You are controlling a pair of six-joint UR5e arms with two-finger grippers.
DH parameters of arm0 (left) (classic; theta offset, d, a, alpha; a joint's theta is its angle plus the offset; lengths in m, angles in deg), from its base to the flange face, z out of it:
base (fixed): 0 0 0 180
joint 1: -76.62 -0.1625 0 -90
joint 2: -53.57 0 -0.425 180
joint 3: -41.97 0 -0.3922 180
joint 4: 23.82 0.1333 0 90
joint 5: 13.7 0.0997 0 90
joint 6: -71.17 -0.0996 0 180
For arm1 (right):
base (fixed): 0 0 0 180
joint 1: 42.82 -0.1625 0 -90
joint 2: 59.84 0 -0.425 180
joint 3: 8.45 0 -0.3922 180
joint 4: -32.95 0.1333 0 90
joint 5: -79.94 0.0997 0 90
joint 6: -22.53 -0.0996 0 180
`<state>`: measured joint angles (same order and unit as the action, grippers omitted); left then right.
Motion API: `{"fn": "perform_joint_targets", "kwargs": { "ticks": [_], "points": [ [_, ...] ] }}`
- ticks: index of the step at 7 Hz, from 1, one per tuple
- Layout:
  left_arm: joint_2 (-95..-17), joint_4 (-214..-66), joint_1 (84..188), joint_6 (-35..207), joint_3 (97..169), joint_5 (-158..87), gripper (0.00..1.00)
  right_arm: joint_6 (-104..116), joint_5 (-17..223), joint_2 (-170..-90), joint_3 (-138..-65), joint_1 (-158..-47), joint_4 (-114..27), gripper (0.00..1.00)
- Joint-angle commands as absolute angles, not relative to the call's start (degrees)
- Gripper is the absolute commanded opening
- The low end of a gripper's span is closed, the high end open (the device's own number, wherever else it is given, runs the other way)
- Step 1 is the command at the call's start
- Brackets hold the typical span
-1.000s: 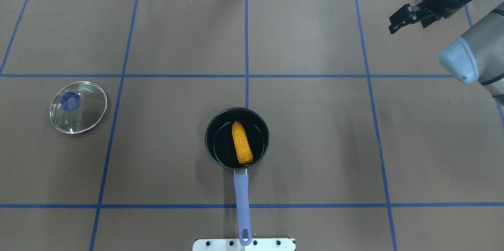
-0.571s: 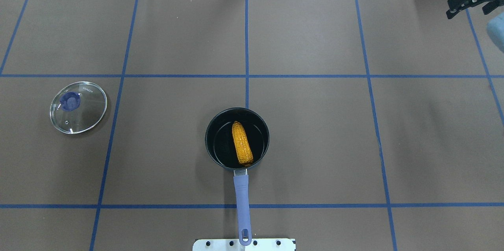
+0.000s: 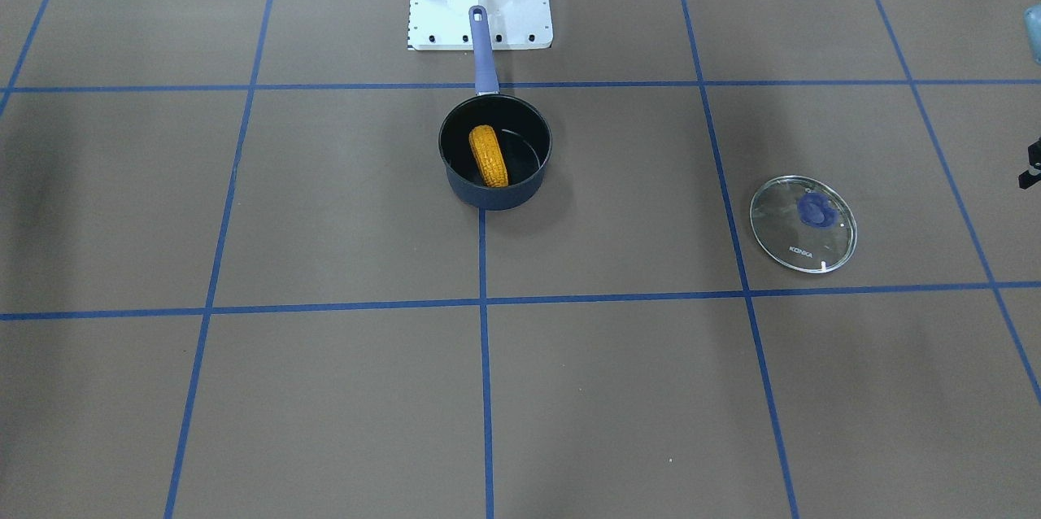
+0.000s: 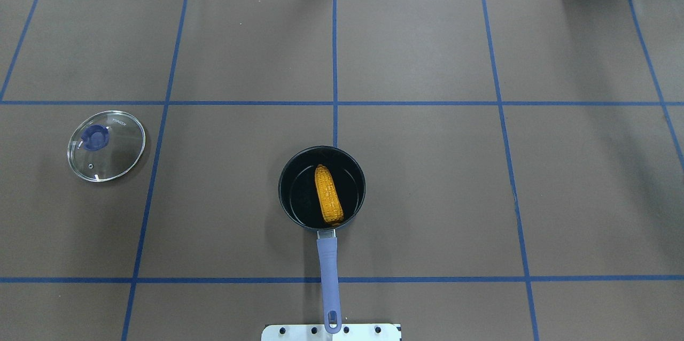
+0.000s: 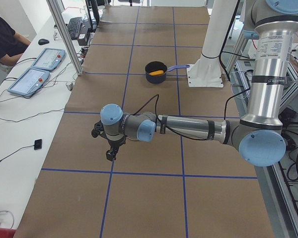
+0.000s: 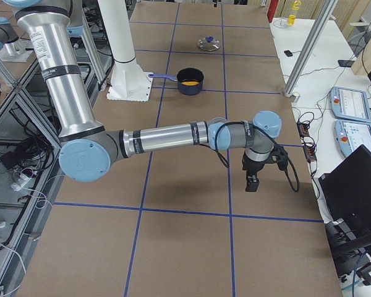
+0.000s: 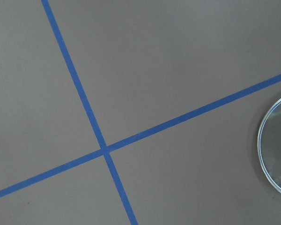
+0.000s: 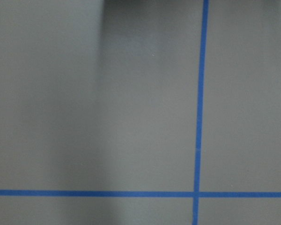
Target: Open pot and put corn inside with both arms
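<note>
Left gripper (image 5: 110, 151) hung pointing down over the table (image 4: 427, 180). It showed clearly only from the side, so I could not tell whether the jaws were apart or together; no object was seen in them. Its wrist camera looked onto a blue tape cross (image 7: 103, 149), with the rim of the glass lid (image 4: 106, 146) just beside it. Right gripper (image 6: 252, 180) also pointed down over bare covering, jaw state likewise not readable. The pot (image 3: 496, 198) sat well apart from both grippers, roughly between them, open, with its handle (image 4: 327, 266) toward the robot base. The corn (image 4: 328, 202) lay inside, slanted across the black bottom. Judged: lid set aside near the left gripper to free the pot's mouth, both arms parked wide, task apparently done.
</note>
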<state>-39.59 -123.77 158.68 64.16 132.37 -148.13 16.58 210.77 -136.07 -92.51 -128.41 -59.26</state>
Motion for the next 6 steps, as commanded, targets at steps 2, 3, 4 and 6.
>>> {"fn": "perform_joint_targets", "kwargs": {
  "ticks": [2,3,4,6],
  "points": [
    [-39.2,-123.1,158.7,64.9,131.3,-147.9,0.99,17.0,215.3,-141.4,-94.8,-130.4,-57.5,1.00],
    [-39.2,-122.6,158.7,65.0,131.0,-147.7,0.99,15.3,215.4,-141.8,-95.2,-130.4,-57.5,1.00],
    [-38.5,-122.0,158.7,65.1,131.1,-147.6,0.99,15.4,215.3,-141.9,-95.2,-130.4,-57.4,1.00],
    [-38.3,-122.0,158.7,65.1,131.1,-147.6,0.99,15.4,214.9,-143.1,-96.9,-130.4,-57.3,1.00]
  ]
}}
